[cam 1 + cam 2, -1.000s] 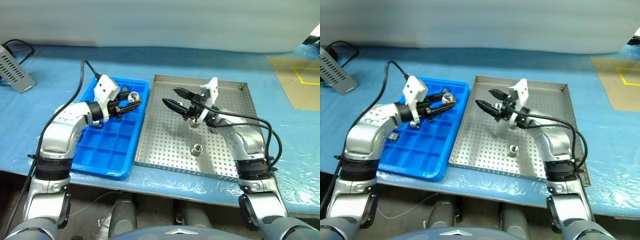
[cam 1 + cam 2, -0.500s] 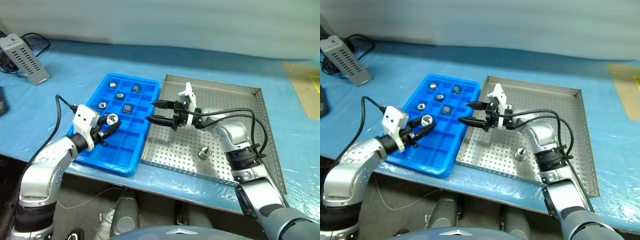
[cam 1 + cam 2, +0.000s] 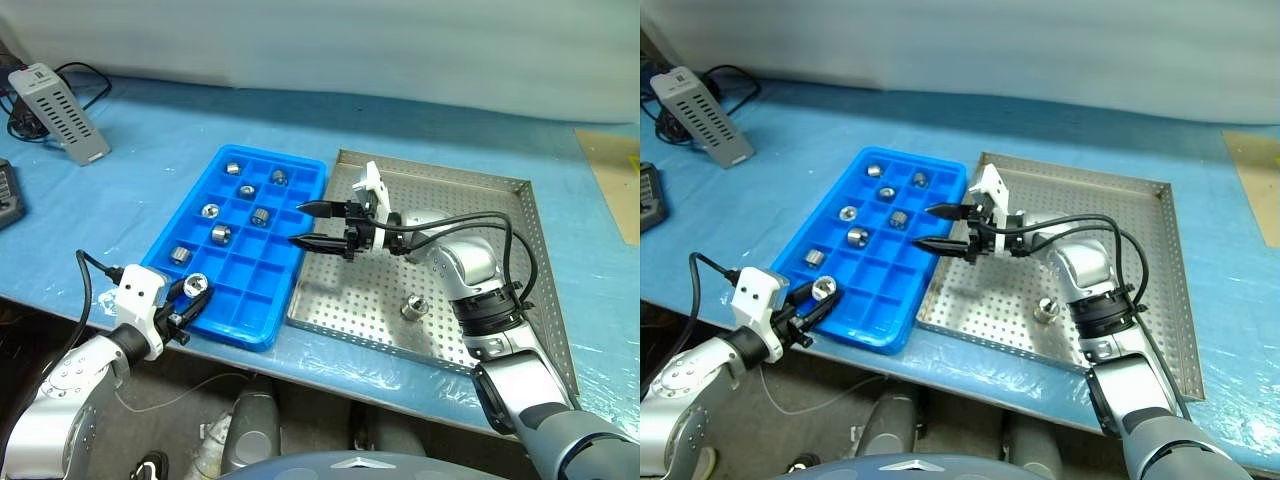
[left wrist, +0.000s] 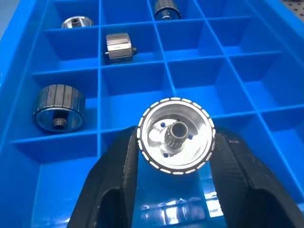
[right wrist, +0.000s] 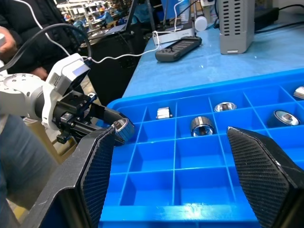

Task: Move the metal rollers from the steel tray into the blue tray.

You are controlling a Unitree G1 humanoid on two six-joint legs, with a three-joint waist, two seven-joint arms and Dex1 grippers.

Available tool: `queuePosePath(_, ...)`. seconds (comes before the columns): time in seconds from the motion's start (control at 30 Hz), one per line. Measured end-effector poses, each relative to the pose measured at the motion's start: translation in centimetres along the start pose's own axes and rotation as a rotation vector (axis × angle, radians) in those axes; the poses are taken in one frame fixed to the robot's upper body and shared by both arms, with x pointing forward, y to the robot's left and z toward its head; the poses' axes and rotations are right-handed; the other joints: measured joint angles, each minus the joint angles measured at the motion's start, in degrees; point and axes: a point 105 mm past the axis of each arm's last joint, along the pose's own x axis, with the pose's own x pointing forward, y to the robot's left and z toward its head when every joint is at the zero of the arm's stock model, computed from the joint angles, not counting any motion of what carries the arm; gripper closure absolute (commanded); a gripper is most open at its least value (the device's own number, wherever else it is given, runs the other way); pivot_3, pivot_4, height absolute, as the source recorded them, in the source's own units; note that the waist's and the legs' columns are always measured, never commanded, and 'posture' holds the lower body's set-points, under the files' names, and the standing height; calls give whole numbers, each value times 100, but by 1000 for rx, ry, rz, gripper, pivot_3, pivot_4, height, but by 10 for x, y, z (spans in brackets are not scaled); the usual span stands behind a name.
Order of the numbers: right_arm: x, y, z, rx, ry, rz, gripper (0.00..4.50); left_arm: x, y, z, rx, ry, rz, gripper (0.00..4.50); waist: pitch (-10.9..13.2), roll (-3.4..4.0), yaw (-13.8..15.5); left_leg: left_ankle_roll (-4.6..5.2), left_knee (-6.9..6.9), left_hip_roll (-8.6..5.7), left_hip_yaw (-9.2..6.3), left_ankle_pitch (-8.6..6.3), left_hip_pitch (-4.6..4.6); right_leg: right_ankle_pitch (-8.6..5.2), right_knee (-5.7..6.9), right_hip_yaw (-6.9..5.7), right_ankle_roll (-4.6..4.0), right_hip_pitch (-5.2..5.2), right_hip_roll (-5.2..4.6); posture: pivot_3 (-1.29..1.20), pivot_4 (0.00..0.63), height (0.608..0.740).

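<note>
We see the steel tray [image 3: 480, 250] lying just right of the blue tray [image 3: 235, 320], their long edges nearly touching. Our right gripper [image 3: 312, 224] hangs level over that shared edge, its two black fingers spread wide around nothing. Our left gripper [image 3: 190, 300] sits at the blue tray's near left corner, fingers pinched on one metal roller [image 4: 175, 135] above a bare compartment. Seven more metal rollers [image 3: 221, 234] rest singly in compartments toward the far left of the blue tray. More than one roller [image 3: 411, 306] still stands on the steel tray's perforated floor.
</note>
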Motion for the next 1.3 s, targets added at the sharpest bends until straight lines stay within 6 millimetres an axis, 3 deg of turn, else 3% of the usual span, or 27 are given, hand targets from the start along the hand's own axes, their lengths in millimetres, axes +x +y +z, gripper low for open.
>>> queuePosePath(0.3,-1,8,7,-31,9,9,589,2,5,1,-7,-14,15,2341,0,0,-5,-8,1,1,-1,5,9,1,8,2,1,5,2,274,150,740)
queuePosePath(0.4,-1,8,7,-32,9,8,589,7,15,1,-41,-26,61,1676,0,0,-6,-10,2,1,-1,6,10,1,15,1,1,5,2,272,150,740)
queuePosePath(0.57,-2,8,6,-38,6,7,589,8,27,9,-31,-51,113,49,-2,-2,-15,-14,9,0,-2,8,11,2,21,2,2,7,2,265,150,740)
queuePosePath(0.77,-3,7,5,-38,6,3,589,13,16,4,-20,-14,42,49,-2,-3,-8,-12,10,0,-3,8,11,1,27,1,1,6,2,256,150,740)
queuePosePath(0.83,-3,7,5,-38,7,0,589,17,16,12,-13,-34,32,49,-2,-3,11,-12,11,0,-2,8,13,1,37,-1,1,7,2,244,150,740)
queuePosePath(1.1,-14,0,4,-35,-16,-64,589,43,4,95,27,-273,-101,49,-2,-4,-21,-37,34,-2,6,24,27,1,85,5,-1,8,1,143,150,740)
queuePosePath(1.3,-44,-21,4,-34,-56,-259,589,84,-21,108,64,-236,-300,49,-3,-3,-35,-40,37,-6,30,28,25,2,84,9,0,7,1,49,150,740)
